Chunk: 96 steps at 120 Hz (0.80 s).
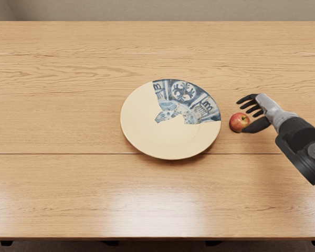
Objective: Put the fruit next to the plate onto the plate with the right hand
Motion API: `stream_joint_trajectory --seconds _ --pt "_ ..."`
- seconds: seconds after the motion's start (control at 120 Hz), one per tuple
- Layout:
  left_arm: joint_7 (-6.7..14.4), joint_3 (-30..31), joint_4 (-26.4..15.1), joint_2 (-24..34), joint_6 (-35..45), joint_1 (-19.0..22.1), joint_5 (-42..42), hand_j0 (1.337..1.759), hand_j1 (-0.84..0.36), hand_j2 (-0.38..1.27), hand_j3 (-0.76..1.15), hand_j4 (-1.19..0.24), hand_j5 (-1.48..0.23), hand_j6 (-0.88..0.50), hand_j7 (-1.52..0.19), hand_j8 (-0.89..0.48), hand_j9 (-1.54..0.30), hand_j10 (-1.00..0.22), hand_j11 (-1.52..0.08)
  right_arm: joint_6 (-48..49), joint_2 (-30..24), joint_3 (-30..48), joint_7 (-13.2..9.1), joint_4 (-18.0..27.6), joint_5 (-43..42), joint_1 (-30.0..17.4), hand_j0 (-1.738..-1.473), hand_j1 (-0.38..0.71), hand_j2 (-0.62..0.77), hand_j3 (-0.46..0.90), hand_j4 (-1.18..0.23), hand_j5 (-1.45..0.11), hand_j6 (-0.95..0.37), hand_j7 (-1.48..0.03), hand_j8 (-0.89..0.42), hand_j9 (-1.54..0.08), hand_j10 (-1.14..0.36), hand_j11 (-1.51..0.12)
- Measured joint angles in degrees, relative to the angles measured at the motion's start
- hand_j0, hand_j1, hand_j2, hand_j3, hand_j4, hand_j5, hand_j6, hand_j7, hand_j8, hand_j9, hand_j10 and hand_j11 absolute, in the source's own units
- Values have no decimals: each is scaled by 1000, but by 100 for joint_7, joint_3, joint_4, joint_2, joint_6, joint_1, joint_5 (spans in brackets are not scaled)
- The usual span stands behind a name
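Wooden bench (68, 184), grey wall behind. A cream plate (147, 128), partly blue-patterned, lay at centre. The apple (239, 122) sat on the bench just right of the plate. The right hand (258, 112) was beside it, fingers spread, grasping nothing.

A plain, home-like dining spot, rendered in a simulator: a wide wooden bench (68, 184) carries a patterned plate (147, 126) and an apple (239, 122), with a bare grey wall (157, 9) behind.

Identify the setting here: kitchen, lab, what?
Likely a simulated tabletop test scene, dining-style: a wide wooden table, one partly patterned plate, a small red apple beside it, and the robot's right hand by the apple.
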Motion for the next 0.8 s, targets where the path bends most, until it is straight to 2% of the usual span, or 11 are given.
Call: stream_joint_trajectory --seconds 0.225,0.542,0.708,0.8 --pt "-1 0 0 0 0 0 1 1658 62 48 0 -240 -311 -240 -311 -240 -311 -240 -311 0 239 -37 23 -365 -11 -41 -1658 177 -84 0 -441 -572 -442 -572 -442 -572 -441 -572" --pt "1 0 0 0 0 0 0 1658 62 48 0 -240 -311 -240 -311 -240 -311 -240 -311 0 710 -104 44 -1023 -24 -124 -1658 130 -77 0 -402 -521 -403 -521 -402 -521 -402 -521" --pt "-1 1 0 0 0 0 0 1658 62 48 0 -240 -311 -240 -311 -240 -311 -240 -311 0 920 -119 23 -1215 -19 -134 -1658 139 -66 0 -411 -534 -412 -533 -412 -534 -408 -532" --pt "0 1 0 0 0 0 -1 1658 62 48 0 -240 -311 -240 -311 -240 -311 -240 -311 4 971 -121 23 -1273 -56 -162 -1658 177 -74 0 -451 -564 -443 -575 -451 -565 -257 -804"
